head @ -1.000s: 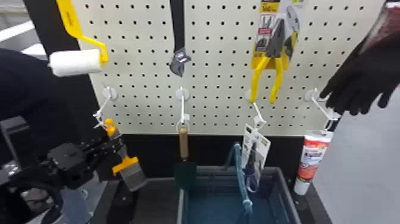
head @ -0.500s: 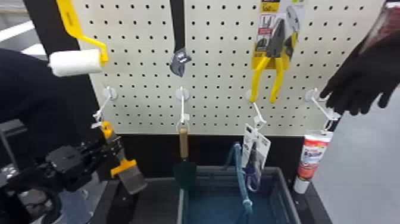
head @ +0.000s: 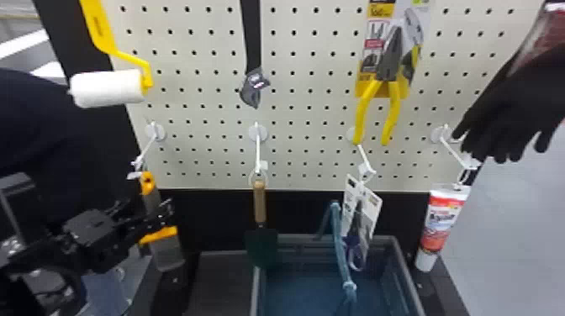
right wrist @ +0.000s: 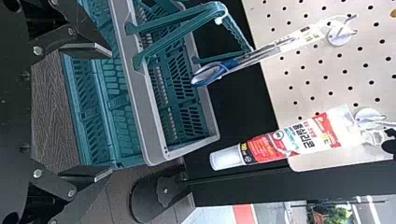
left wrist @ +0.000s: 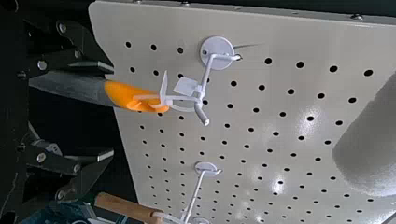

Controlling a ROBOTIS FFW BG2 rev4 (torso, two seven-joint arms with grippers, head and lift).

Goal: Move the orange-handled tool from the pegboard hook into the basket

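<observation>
The left gripper [left wrist: 111, 111], fingers partly open, is at the orange-handled tool [head: 159, 235], which hangs by its loop from the leftmost hook [head: 154, 132]. In the left wrist view the handle lies between the fingers, nearer one than the other, so an off-centre close could swing the tool or pinch it crookedly and let it slip. Pulling outward without lifting risks snagging the loop on the hook's white end pieces, which could twist the tool free of the grip. Next along, the wooden-handled trowel [head: 260, 210] hangs right on the likely path; a low sideways carry could knock it. Above the basket [head: 298, 238], the raised handle [head: 339, 243] and the packaged scissors [head: 361, 227] could deflect a careless release onto the rim. Farthest right, the right gripper [right wrist: 109, 112] waits wide and empty near the silicone tube [head: 445, 218]; drifting could bump it.
</observation>
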